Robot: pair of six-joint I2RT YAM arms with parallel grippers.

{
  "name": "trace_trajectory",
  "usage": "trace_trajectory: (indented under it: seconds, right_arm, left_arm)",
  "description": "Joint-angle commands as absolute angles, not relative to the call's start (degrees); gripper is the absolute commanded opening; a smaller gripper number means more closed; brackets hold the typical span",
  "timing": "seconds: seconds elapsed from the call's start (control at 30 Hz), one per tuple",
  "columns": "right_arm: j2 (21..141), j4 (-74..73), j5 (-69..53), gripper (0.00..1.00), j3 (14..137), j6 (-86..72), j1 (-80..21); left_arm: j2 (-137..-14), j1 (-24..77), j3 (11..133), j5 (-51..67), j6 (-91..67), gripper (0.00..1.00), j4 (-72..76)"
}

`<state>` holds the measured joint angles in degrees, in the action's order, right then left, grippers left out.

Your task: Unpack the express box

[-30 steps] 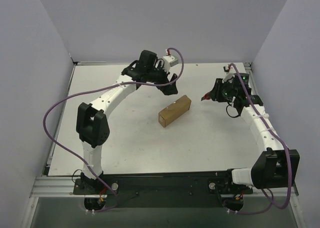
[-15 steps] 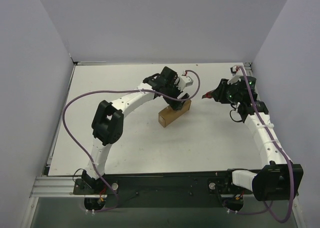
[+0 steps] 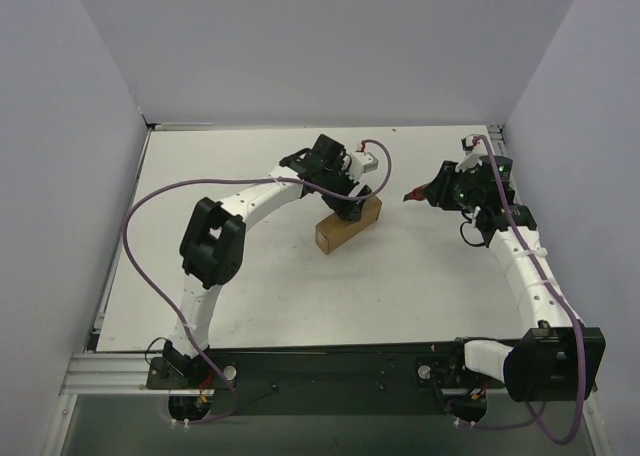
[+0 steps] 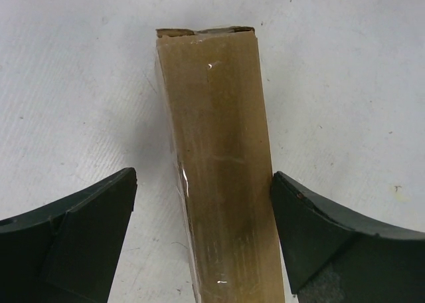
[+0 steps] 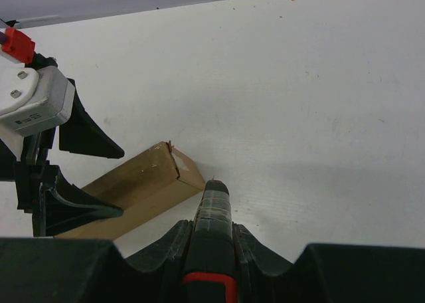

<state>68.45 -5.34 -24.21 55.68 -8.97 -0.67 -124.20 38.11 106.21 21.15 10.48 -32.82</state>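
Note:
The express box (image 3: 346, 226) is a slim tan carton with a taped top, lying diagonally mid-table. My left gripper (image 3: 352, 205) is open over its far right end. In the left wrist view the box (image 4: 218, 150) runs between the fingers (image 4: 73, 233). The right finger sits at the box's side and the left one stands off with a gap. My right gripper (image 3: 432, 190) is shut on the red-and-black utility knife (image 5: 214, 213), held above the table to the right of the box. The knife tip points at the box's end (image 5: 184, 170).
Grey walls enclose the white table (image 3: 420, 276) on three sides. The left arm's purple cable (image 3: 140, 226) loops over the table's left part. A black rail (image 3: 330, 366) with both arm bases runs along the near edge.
My left arm has swung from the back of the table down to the box and now straddles its far end. My right gripper with the knife has shifted slightly.

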Motion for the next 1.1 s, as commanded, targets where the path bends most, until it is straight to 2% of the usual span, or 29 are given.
trace_trajectory:
  seconds: [0.0,0.17,0.37,0.53,0.77,0.93,1.07]
  right_arm:
    - [68.64,-2.37,-26.54,0.0,56.16,-8.09,-0.53]
    - [70.92,-2.81,-26.72,0.0,58.09,-7.91,-0.7]
    - [73.12,-2.99,-26.98,0.0,59.59,-7.82,-2.2]
    - [75.06,-2.29,-26.89,0.0,61.34,-7.56,-2.99]
    - [77.17,-2.64,-27.16,0.0,63.72,-7.29,-3.43]
    - [76.47,-3.42,-26.46,0.0,64.42,-5.9,-4.48]
    - [72.61,-4.49,-20.15,0.0,62.94,0.95,-9.04]
  left_arm:
    - [-122.43,36.83,103.19,24.95,11.69,0.9,-35.77]
    - [-119.89,36.65,99.24,29.88,11.78,0.84,-37.88]
    - [-116.98,36.13,93.96,34.97,12.48,0.82,-38.06]
    - [-119.78,33.93,96.67,39.89,11.69,0.77,-38.49]
    - [-124.89,29.8,103.44,51.58,8.0,0.77,-39.29]
    - [-124.81,29.71,105.73,53.79,5.55,0.82,-37.72]
    - [-124.98,29.44,107.75,53.61,2.38,0.84,-34.02]
